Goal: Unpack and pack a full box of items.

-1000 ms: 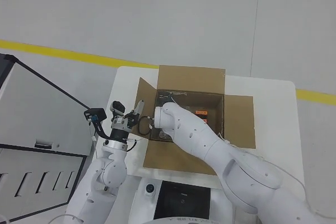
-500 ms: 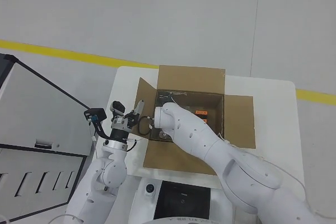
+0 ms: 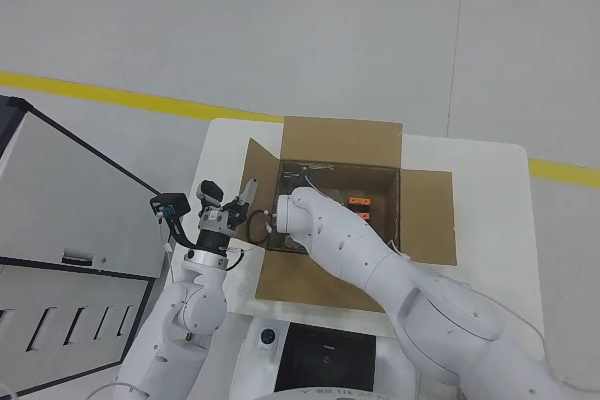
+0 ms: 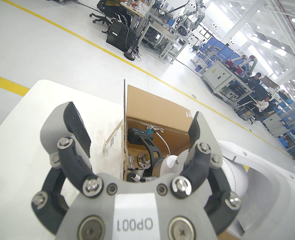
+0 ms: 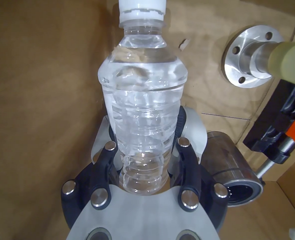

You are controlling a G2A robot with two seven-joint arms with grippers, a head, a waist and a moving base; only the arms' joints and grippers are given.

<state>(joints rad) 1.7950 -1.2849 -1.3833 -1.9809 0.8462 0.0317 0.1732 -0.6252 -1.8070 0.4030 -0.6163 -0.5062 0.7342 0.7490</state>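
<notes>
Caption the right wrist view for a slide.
Right gripper grips a water bottle inside the cardboard box, near a metal flange.

I see glossy white rounded shells on the right arm (image 3: 380,265), dotted with small dark fasteners; left arm (image 3: 195,300) the same white. On the left gripper (image 4: 133,109): pale grey fingers, black ribbed pads (image 4: 76,128), black links, silver screws (image 4: 92,185), white printed label (image 4: 133,223) on a grey plate. The right gripper (image 5: 145,126) is built alike, with round silver bolts (image 5: 183,142).
</notes>
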